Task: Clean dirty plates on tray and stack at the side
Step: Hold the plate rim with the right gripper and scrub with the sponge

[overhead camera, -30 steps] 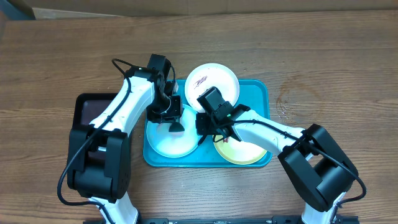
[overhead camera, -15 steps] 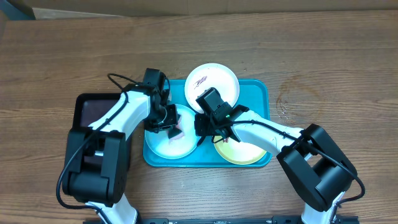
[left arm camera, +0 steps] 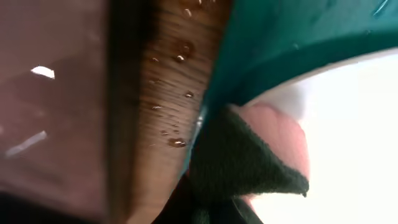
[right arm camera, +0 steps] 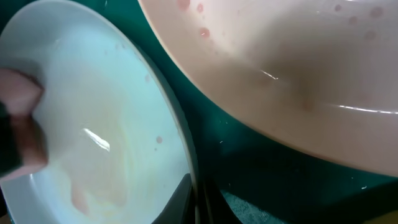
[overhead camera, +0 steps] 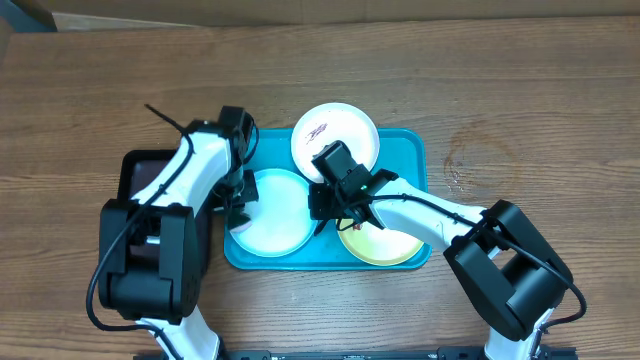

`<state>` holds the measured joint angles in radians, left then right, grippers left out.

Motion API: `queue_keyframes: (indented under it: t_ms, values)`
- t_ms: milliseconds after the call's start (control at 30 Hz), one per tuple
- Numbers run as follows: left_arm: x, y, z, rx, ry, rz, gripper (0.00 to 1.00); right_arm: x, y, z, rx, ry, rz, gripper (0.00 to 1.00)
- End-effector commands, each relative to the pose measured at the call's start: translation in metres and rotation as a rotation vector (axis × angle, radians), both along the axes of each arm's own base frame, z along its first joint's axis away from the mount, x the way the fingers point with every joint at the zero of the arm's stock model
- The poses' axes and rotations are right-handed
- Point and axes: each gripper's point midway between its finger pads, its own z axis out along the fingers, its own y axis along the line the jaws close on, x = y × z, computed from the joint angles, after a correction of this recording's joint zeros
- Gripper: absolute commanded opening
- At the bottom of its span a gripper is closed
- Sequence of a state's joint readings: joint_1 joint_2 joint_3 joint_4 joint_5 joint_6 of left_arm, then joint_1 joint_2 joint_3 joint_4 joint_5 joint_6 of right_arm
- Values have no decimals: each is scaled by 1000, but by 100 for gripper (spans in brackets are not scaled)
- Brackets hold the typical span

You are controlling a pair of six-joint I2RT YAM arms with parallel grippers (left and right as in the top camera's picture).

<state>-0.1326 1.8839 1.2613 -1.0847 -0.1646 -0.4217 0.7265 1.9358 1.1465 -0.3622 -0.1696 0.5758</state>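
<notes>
Turquoise tray (overhead camera: 410,150) mid-frame carries three plates: white plate (overhead camera: 335,135) top, blue plate (overhead camera: 275,215) lower left, yellow plate (overhead camera: 395,245) lower right. Left pincer (overhead camera: 239,208) clamps one sponge (left arm camera: 249,155) at the blue plate's left rim. Right pincer (overhead camera: 322,215) pinches its right rim. One dark tray (overhead camera: 140,175) sits just left, and broad table (overhead camera: 520,100) shows right.

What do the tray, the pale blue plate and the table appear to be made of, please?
The tray: probably glossy turquoise plastic, given its moulded rounded rim. The pale blue plate: smooth plastic, likely, showing shiny highlights. The table: wood or wood-look laminate, showing grain.
</notes>
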Motion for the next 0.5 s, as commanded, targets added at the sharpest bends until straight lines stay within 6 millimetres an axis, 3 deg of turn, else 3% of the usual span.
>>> queue_keyframes:
  t_ms: [0, 133, 233, 467]
  values:
    - [30, 8, 25, 28, -78, 40, 4, 11, -6, 3, -21, -27, -24, 5]
    - [37, -59, 29, -348, -79, -63, 4, 11, -6, 3, -21, -27, -24, 5]
    - [30, -95, 30, -543, -70, -140, 4, 11, -6, 3, -20, -27, -24, 5]
    - [-6, -109, -4, -574, 18, -170, 4, 11, -6, 3, -20, -28, -24, 5]
